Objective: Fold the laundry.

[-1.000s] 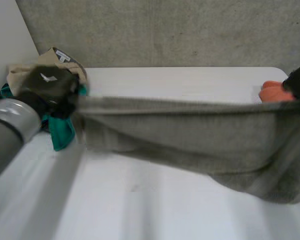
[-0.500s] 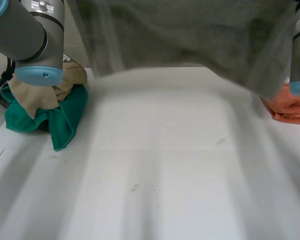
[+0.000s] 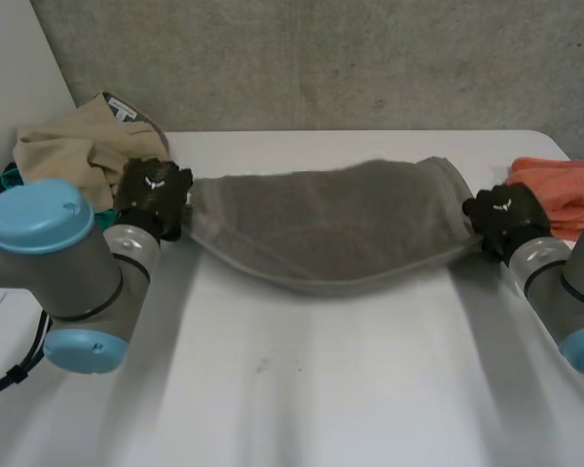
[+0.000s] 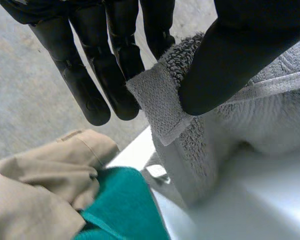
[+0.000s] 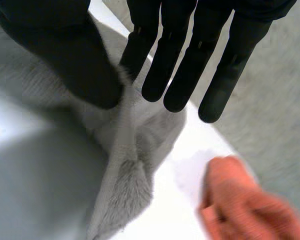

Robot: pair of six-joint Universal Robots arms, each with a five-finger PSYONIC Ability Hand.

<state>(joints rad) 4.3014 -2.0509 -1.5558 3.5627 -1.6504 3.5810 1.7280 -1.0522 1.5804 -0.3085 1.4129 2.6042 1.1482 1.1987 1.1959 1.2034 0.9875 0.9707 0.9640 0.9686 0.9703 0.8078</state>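
Note:
A grey towel (image 3: 331,224) hangs stretched above the far half of the white table (image 3: 302,389), sagging toward me in the middle. My left hand (image 3: 154,195) is at its left end. In the left wrist view the thumb (image 4: 225,60) and fingers (image 4: 115,65) pinch a corner of the grey towel (image 4: 162,107). My right hand (image 3: 506,219) is at the towel's right end. In the right wrist view the grey towel's edge (image 5: 122,130) runs up between the thumb (image 5: 80,70) and the straight fingers (image 5: 165,65).
A heap of beige cloth (image 3: 68,151) and teal cloth (image 4: 125,205) sits at the far left corner, just beside my left hand. Orange cloth (image 3: 560,190) lies at the far right edge, behind my right hand. A grey wall runs behind the table.
Both hands swung the towel up high and have brought it back down, so it now hangs spread above the table between them. The right hand's fingers have loosened a little.

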